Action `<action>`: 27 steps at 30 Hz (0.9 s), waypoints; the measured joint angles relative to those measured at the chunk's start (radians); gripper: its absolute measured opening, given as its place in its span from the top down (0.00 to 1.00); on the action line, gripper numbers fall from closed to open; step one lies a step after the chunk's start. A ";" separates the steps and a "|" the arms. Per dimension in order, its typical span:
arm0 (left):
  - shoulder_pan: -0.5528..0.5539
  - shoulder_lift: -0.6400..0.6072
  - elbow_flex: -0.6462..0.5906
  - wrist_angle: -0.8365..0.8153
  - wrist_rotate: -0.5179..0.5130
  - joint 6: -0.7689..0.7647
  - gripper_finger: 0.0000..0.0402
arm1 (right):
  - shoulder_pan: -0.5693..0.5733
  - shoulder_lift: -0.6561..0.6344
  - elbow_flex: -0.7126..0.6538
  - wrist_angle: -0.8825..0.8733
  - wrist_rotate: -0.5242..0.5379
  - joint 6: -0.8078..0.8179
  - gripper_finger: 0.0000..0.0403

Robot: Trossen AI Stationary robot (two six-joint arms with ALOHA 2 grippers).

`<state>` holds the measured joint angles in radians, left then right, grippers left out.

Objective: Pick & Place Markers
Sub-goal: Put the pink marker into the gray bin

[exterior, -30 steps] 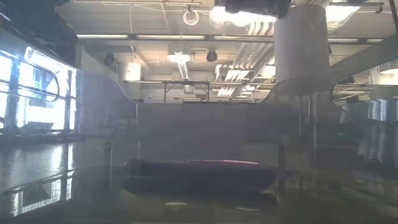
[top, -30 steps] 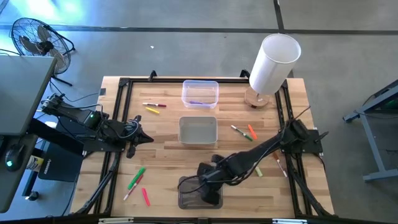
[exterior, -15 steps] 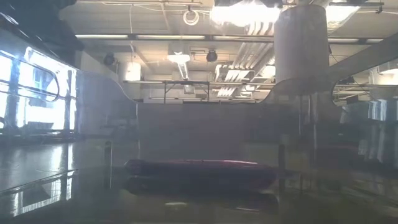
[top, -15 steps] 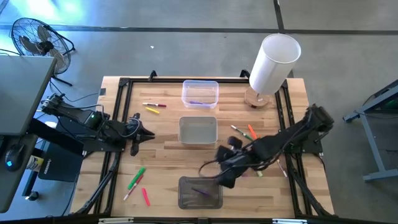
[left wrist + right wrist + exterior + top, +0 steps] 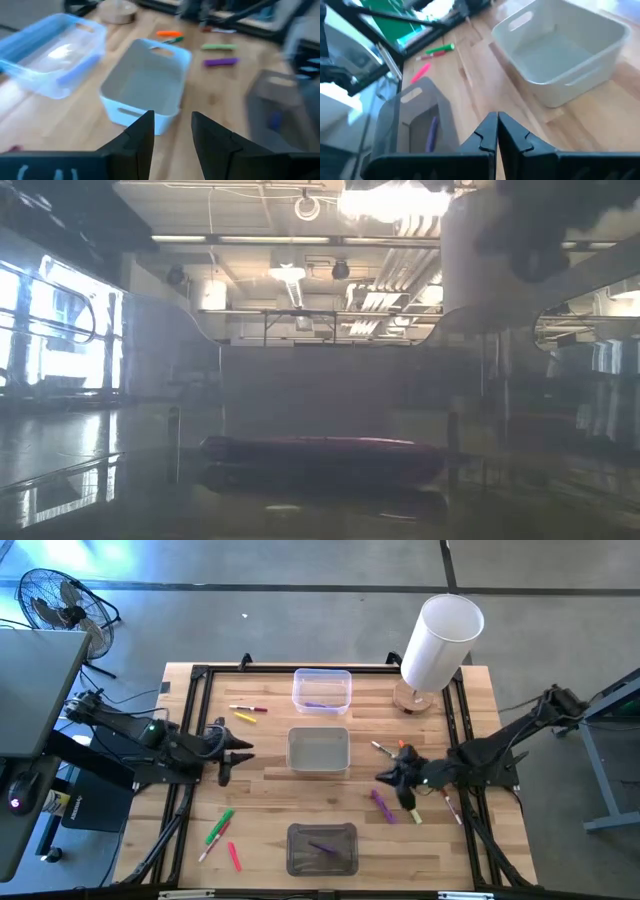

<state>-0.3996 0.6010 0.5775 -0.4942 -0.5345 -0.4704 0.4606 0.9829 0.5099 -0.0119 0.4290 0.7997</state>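
So far only a couple of markers sit in bins (image 5: 322, 849), most lie loose on the counter (image 5: 265, 790), with the right claw (image 5: 388, 775) clenched empty and the left claw (image 5: 238, 751) parted, holding nothing.

left gripper (image 5: 233, 748): fingers parted, empty | right gripper (image 5: 392, 775): fingers together, empty

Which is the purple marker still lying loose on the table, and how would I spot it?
Start at the big white cylinder at the table's far right corner, then come toward the near edge past the right claw. The purple marker lies on bare wood just beyond it, beside a yellow-green marker. Other purple markers lie inside bins.
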 joint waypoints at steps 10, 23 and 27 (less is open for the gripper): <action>0.000 0.347 0.312 -0.386 0.033 -0.422 0.69 | -0.136 -0.336 -0.310 0.312 -0.041 -0.355 1.00; -0.083 0.727 0.483 -0.694 0.604 -0.953 0.69 | -0.351 -0.447 -0.357 0.321 -0.398 -0.461 1.00; -0.183 0.805 0.483 -0.641 0.666 -1.117 0.69 | -0.397 -0.447 -0.357 0.316 -0.485 -0.468 1.00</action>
<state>-0.5824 1.4058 1.0603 -1.1350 0.1318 -1.5876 0.0640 0.5361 0.1532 0.3042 -0.0563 0.3321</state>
